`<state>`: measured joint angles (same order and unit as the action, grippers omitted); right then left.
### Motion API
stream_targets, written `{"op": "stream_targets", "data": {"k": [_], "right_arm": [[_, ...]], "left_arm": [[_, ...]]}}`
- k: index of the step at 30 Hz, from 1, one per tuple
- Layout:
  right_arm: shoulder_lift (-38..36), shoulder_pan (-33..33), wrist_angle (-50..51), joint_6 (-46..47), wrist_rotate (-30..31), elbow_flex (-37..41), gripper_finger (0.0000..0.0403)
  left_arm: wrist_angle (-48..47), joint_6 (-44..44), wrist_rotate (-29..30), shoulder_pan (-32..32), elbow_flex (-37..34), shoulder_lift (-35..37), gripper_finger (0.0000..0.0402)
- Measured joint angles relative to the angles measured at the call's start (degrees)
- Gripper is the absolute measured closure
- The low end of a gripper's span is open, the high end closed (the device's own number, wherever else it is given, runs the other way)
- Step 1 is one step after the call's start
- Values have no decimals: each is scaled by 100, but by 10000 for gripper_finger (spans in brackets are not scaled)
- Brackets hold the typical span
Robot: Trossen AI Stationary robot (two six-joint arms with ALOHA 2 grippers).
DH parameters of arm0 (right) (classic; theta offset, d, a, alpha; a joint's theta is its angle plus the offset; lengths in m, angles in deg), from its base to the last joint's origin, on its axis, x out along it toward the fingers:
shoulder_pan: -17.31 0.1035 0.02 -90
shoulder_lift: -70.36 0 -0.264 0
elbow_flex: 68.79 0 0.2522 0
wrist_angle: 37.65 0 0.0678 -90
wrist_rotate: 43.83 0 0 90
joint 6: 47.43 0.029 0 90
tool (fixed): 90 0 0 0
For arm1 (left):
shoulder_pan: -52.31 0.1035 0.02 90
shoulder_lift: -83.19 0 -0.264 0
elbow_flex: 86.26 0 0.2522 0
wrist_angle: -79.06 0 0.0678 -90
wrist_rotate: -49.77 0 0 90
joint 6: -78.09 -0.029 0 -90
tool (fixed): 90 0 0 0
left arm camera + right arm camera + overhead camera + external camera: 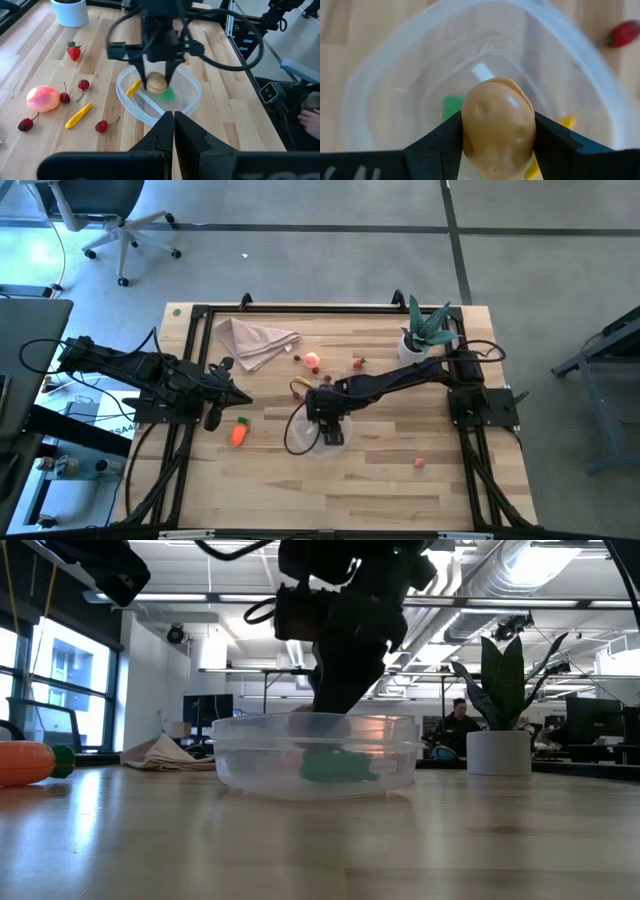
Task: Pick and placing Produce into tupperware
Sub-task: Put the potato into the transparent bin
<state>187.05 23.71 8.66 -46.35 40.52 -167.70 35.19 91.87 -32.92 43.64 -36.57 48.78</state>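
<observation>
Right gripper (157,82) is hanging over the tupperware (192,97), jaws partly parted and clamping the potato (498,127). Step: placing; next, releasing it beside the green piece (338,768). Left gripper (235,399), jaws closed and empty, is waiting near the carrot (239,432).

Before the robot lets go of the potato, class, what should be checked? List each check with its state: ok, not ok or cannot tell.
1. Right gripper shut on the potato: ok.
2. Potato over the tupperware, not the bare table: ok.
3. Room inside: only a green piece and a yellow piece lie there: ok.
4. Potato low enough for a gentle drop: ok.
5. Left gripper shut and back from the tupperware: ok.
6. Carrot and cherries out of the way on the table: ok.
</observation>
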Motion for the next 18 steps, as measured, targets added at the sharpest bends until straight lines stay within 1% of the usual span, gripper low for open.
{"op": "stream_targets", "data": {"k": [3,11,18], "right_arm": [[0,75,-3,-1,29,-1,218],[-2,78,-64,-70,398,-2,217],[-7,-135,-164,-2,334,-7,217]], "left_arm": [[0,1,0,1,0,0,396],[0,0,0,0,0,0,396],[0,1,0,2,0,0,396]]}}
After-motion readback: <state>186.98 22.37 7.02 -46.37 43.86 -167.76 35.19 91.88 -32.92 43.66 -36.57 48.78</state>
